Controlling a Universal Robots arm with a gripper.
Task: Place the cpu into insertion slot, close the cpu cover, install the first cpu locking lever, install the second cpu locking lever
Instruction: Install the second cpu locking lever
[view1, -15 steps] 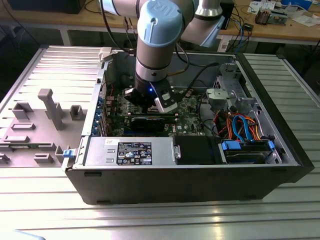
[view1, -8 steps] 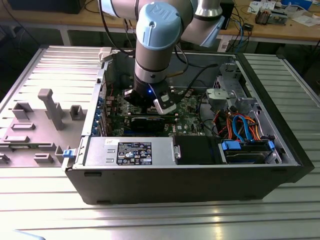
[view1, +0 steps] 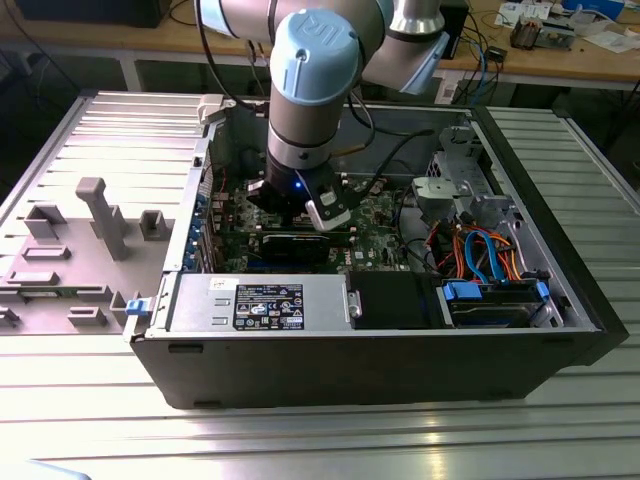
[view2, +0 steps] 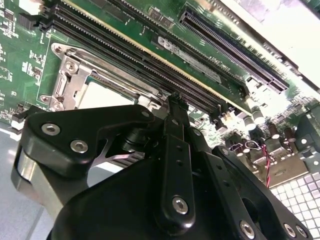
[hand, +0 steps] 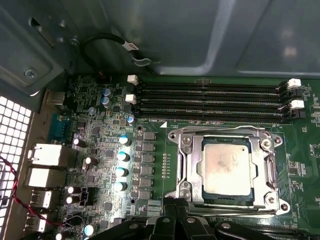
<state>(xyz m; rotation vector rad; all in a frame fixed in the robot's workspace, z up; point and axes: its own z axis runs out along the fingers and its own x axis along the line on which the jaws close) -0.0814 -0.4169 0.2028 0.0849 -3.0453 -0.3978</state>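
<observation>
With the cpu (hand: 226, 167) already seated under the cpu cover (hand: 227, 170), gripper (view2: 175, 102) looked pinched shut on nothing, so I'd have worked the levers slow and square.

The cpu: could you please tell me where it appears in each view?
Exterior view: hidden behind the arm's wrist.
First wrist view: cpu, seated in the metal-framed socket beside the memory slots.
Second wrist view: cpu, partly behind the gripper.
Shared landmark: the memory slots.

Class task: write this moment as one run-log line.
cpu: seated in insertion slot | cpu cover: closed over it | hand: at socket edge
</observation>
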